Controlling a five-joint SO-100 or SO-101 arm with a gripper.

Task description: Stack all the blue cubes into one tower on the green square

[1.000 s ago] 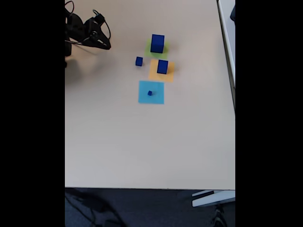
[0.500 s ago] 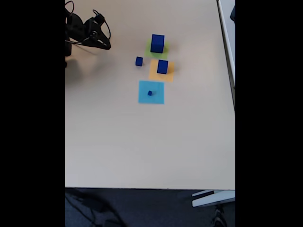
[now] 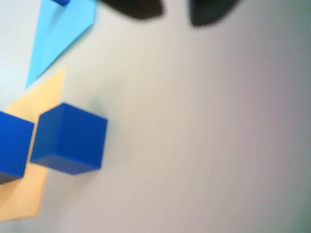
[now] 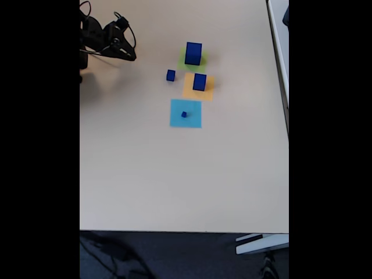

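In the fixed view the largest blue cube [image 4: 193, 53] stands on the green square [image 4: 201, 60]. A medium blue cube [image 4: 199, 82] sits on an orange square [image 4: 190, 90], and a small blue cube [image 4: 170, 75] rests on bare table to its left. A tiny blue cube [image 4: 184, 114] lies on a light-blue square [image 4: 192, 119]. My gripper [image 4: 127, 53] hangs at the top left, well apart from all cubes. In the wrist view the gripper [image 3: 171, 9] shows two dark fingertips with a gap and nothing between them. The small cube [image 3: 70, 138] lies below and to their left, with the medium cube [image 3: 12, 148] at the left edge.
The beige table [image 4: 174, 174] runs down to its front edge near the bottom of the fixed view. A white object [image 4: 261, 243] sticks out below the table's right corner. The wrist view also catches the orange square [image 3: 29, 194] and the light-blue square [image 3: 63, 29].
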